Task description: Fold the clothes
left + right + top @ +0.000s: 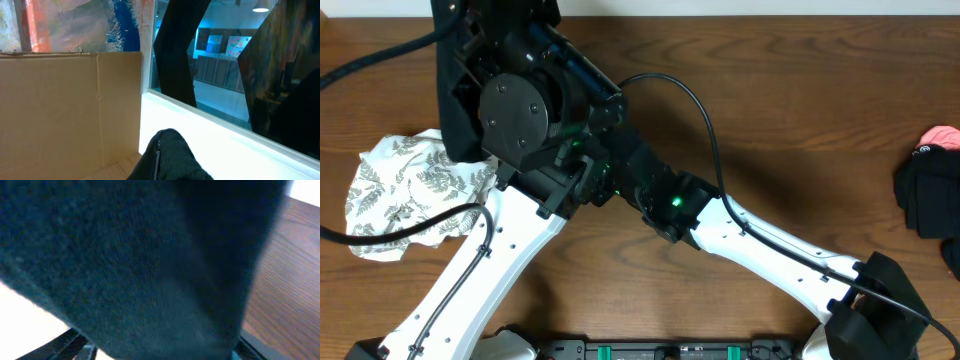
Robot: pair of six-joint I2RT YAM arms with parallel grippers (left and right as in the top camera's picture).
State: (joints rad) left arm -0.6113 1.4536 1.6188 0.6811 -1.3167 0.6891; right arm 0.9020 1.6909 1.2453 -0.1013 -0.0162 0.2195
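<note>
The shirt (125, 265) fills my right wrist view, pressed right up to the lens, with a strip of brown surface (292, 270) showing beside it. My right hand (585, 152) is partly lost behind that fabric, but it is open, though I cannot tell whether it is closing. My left hand (498, 40) is closed, and a bunched fold of the shirt rises right at it in its own wrist view, so it grips the shirt. The shirt is up off the surface and drapes down around my raised left arm (520, 110). My right arm (760, 235) reaches in beneath the left. Farther out on the surface, a white leaf-print cloth (400, 185) lies crumpled to the left, and a black garment with a pink piece (928, 190) sits at the right edge. Beyond stand a cardboard box (65, 110) and a window (220, 70).
</note>
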